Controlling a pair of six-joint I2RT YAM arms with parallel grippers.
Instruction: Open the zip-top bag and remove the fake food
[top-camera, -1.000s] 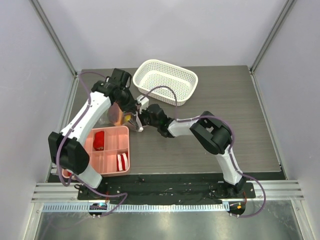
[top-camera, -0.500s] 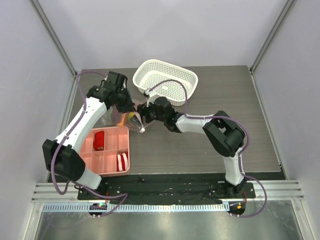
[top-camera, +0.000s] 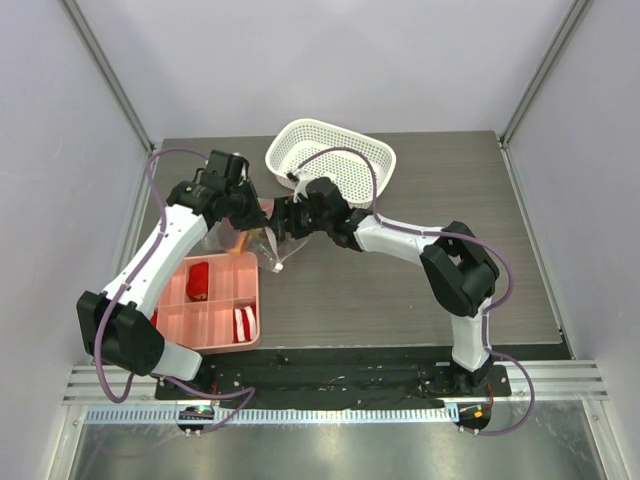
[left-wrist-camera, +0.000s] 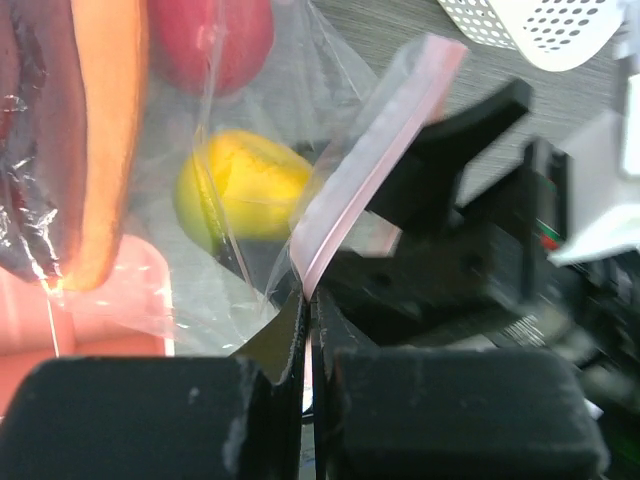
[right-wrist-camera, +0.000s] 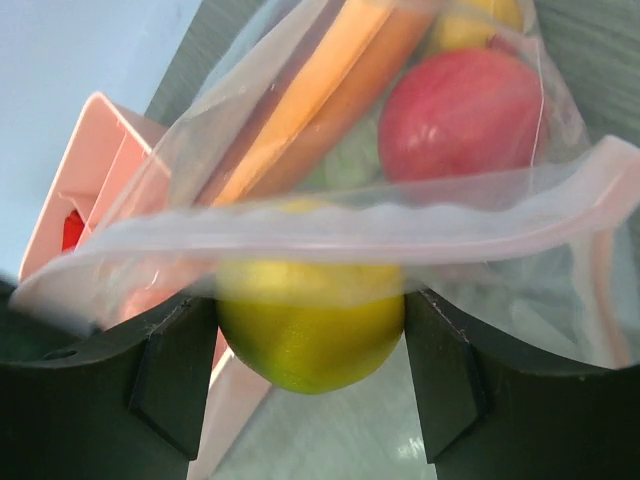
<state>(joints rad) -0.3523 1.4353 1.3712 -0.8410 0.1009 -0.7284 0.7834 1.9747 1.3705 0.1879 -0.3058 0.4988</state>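
The zip-top bag (top-camera: 268, 248) hangs clear and crinkly between both grippers, above the pink tray's far corner. My left gripper (left-wrist-camera: 308, 303) is shut on its pink zip strip (left-wrist-camera: 375, 150); in the top view it (top-camera: 250, 212) is at the bag's left. My right gripper (right-wrist-camera: 308, 312) holds a yellow-green fruit (right-wrist-camera: 310, 335) at the bag's mouth, half below the zip strip (right-wrist-camera: 420, 225). The fruit also shows in the left wrist view (left-wrist-camera: 245, 185). A red fruit (right-wrist-camera: 460, 115) and an orange-brown wedge (right-wrist-camera: 320, 90) lie inside the bag. In the top view the right gripper (top-camera: 288, 218) is at the bag's right.
The pink tray (top-camera: 215, 325) with red and red-white pieces lies at the front left, under the bag's lower end. The white mesh basket (top-camera: 378, 160) stands at the back, just behind the right wrist. The left wall post is near the left arm.
The right gripper has moved up a little, while the left gripper has barely moved. The left elbow has swung further left.
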